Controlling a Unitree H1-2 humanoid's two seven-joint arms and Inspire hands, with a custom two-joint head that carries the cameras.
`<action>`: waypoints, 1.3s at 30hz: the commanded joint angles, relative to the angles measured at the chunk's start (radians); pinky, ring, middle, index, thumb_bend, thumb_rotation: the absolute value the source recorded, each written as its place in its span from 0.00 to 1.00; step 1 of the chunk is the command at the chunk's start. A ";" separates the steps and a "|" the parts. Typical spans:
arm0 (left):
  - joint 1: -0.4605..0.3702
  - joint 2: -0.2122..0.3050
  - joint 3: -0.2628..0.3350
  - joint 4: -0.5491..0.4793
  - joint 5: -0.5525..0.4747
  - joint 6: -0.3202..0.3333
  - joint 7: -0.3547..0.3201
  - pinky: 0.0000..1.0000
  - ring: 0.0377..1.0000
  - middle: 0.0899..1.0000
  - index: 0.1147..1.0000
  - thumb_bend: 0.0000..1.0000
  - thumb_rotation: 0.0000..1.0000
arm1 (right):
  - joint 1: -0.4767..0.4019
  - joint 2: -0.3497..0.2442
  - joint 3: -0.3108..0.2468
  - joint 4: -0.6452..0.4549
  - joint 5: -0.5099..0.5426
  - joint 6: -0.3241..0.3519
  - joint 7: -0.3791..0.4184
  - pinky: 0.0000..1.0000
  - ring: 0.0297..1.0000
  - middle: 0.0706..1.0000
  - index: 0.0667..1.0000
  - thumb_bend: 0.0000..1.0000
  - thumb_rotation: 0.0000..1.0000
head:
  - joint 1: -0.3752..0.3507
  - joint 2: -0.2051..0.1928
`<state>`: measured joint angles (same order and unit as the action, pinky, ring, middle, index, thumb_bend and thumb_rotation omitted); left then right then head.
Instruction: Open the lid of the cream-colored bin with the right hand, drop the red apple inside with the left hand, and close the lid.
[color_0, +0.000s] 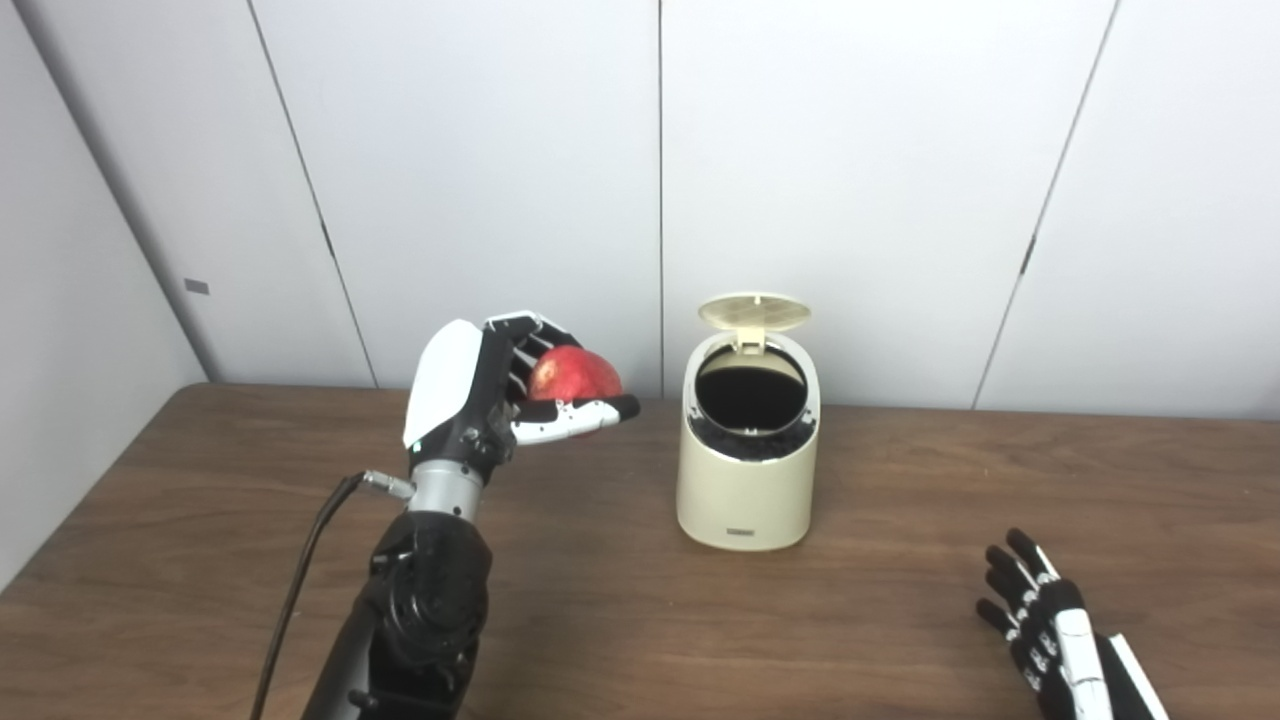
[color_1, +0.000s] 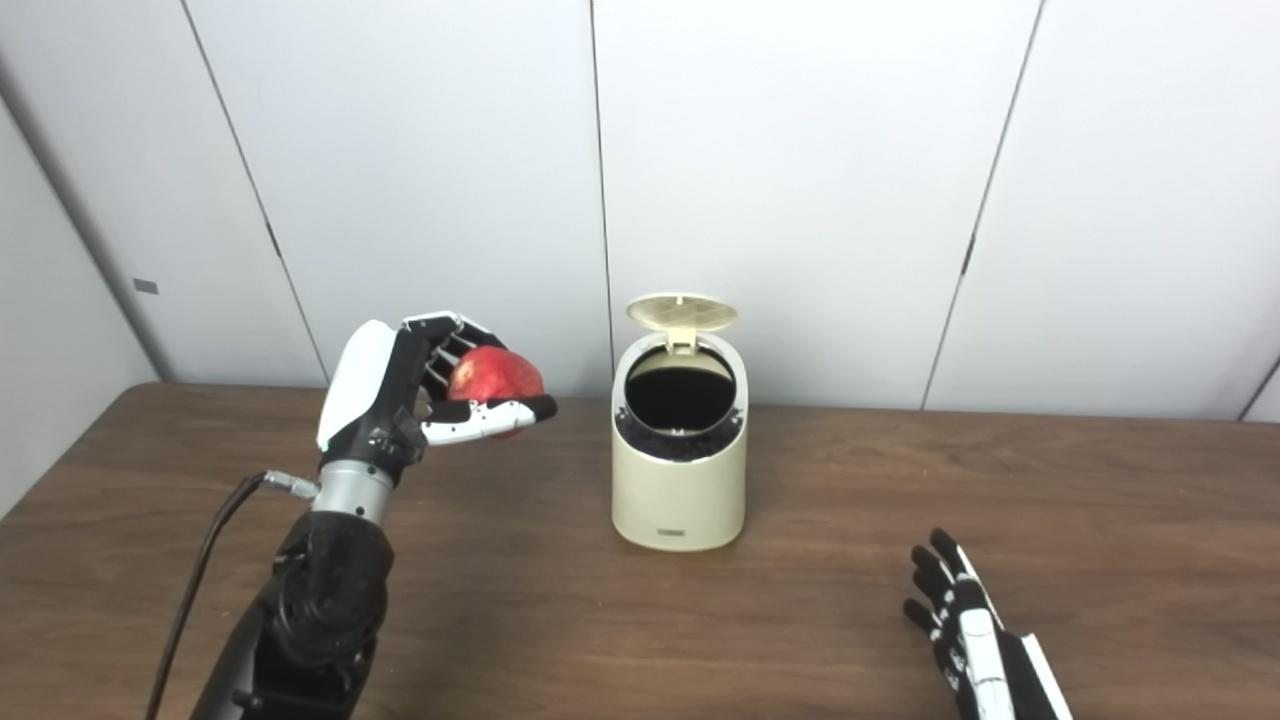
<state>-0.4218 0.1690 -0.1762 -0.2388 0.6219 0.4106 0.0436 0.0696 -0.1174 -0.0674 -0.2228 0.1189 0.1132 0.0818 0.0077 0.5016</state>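
Observation:
The cream-colored bin (color_0: 748, 480) stands upright in the middle of the wooden table, its round lid (color_0: 754, 311) tipped up at the back and the dark opening showing. My left hand (color_0: 500, 390) is raised above the table to the left of the bin, shut on the red apple (color_0: 573, 377), which sits at about the height of the bin's top. My right hand (color_0: 1050, 625) hovers above the table near the table's front right edge, well clear of the bin, fingers spread and holding nothing.
The brown wooden table (color_0: 900, 560) runs up to white wall panels (color_0: 850, 180) close behind the bin. A black cable (color_0: 300, 580) hangs from my left wrist over the table's left side.

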 joint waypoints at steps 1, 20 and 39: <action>-0.031 -0.016 -0.019 -0.029 0.033 -0.056 0.033 0.30 0.39 0.48 0.45 0.47 0.00 | -0.023 0.014 0.007 -0.003 -0.007 -0.040 -0.003 0.90 0.95 0.93 0.94 0.58 0.98 | -0.014 -0.002; -0.177 -0.208 -0.089 0.260 0.062 -0.289 0.168 0.33 0.37 0.43 0.46 0.47 0.00 | -0.050 0.065 0.043 0.015 -0.072 -0.077 -0.041 0.86 0.92 0.90 0.89 0.58 0.99 | -0.072 -0.018; -0.201 -0.185 -0.083 0.321 0.095 -0.310 0.213 0.35 0.38 0.43 0.46 0.47 0.00 | -0.049 0.058 0.019 0.013 -0.050 -0.074 -0.040 0.87 0.91 0.89 0.90 0.62 0.93 | -0.052 -0.005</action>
<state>-0.5819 -0.0164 -0.2653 0.1178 0.7004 0.1073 0.2399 0.0424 -0.0549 -0.0436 -0.1802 0.0592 0.0676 0.0380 -0.0430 0.4955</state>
